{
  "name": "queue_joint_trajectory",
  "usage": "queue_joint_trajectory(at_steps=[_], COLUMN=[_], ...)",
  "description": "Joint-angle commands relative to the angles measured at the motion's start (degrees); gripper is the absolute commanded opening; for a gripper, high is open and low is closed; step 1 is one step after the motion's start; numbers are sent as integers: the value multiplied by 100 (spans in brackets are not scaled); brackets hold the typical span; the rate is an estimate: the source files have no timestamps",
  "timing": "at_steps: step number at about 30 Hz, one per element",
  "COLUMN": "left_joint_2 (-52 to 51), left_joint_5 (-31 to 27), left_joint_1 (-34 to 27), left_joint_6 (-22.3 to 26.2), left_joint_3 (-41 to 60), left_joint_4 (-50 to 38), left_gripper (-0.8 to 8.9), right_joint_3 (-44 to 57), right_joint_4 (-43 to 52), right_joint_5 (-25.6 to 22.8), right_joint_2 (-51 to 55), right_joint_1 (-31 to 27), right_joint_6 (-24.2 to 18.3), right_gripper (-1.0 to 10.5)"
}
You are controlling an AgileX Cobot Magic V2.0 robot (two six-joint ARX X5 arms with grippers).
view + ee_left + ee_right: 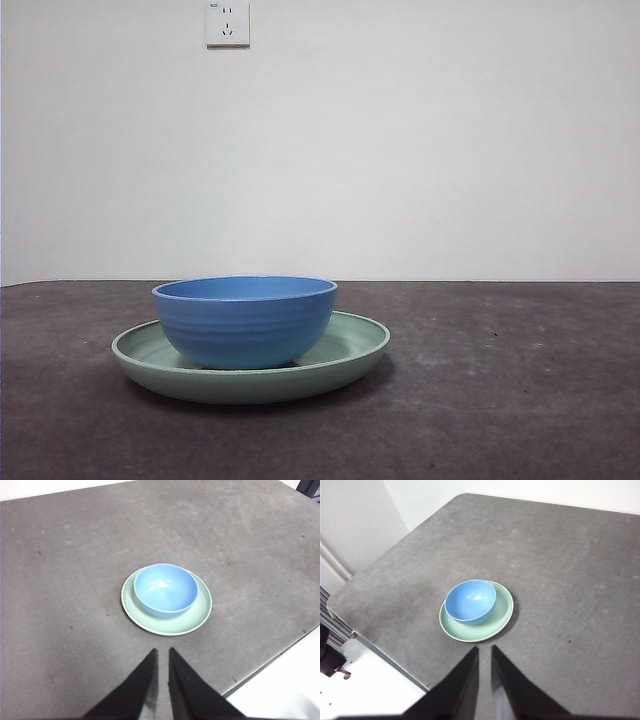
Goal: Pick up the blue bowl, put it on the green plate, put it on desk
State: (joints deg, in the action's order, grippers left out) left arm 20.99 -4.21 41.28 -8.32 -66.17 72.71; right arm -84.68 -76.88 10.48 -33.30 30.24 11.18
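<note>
The blue bowl (245,320) stands upright and empty in the green plate (345,355), a little off the plate's centre. The plate rests flat on the dark grey desk (500,380). Both also show in the left wrist view, the bowl (165,589) on the plate (200,611), and in the right wrist view, the bowl (470,600) on the plate (495,620). My left gripper (161,653) is shut and empty, high above and well back from the plate. My right gripper (484,650) is also shut and empty, held high and away. Neither shows in the front view.
The desk's edge (270,662) runs near the plate in the left wrist view, with white floor beyond. In the right wrist view the desk's rounded corner (340,597) and edge lie towards the wall. A wall socket (228,22) sits high behind.
</note>
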Motion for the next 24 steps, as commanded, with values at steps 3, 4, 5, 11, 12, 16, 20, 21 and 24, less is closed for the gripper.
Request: queue_joint_trajectory(at_steps=[3, 4, 5, 11, 12, 16, 20, 21, 24], left_joint_2=[42, 42, 42, -105, -157, -223, -249, -271, -378], left_joint_5=[-7, -7, -7, -9, -9, -57, -1239, -1506, -1729], left_joint_1=[31, 31, 31, 42, -79, -879, -1788, -1956, -2439], left_joint_6=[-26, -26, -26, -26, -28, 83, 1888, 2240, 2573], left_joint_3=[-74, -74, -74, 79, 114, 503, 1246, 1460, 2273], left_joint_4=[-35, -35, -35, -195, -195, -212, -1134, -1460, -2717], left_gripper=[28, 28, 28, 28, 28, 21, 21, 21, 19], right_joint_3=[-85, -85, -85, -87, -87, -87, -87, -87, -87], right_joint_4=[-407, -407, -407, -407, -407, -407, -407, -407, -407], right_joint_5=[2, 2, 2, 0, 2, 2, 0, 2, 2], right_joint_2=[-26, -26, -26, -26, -26, -26, -26, -26, -26], right_joint_1=[35, 35, 35, 35, 35, 35, 35, 35, 35], right_joint_6=[37, 37, 37, 37, 37, 37, 37, 37, 37], right_gripper=[28, 28, 28, 28, 28, 28, 28, 28, 28])
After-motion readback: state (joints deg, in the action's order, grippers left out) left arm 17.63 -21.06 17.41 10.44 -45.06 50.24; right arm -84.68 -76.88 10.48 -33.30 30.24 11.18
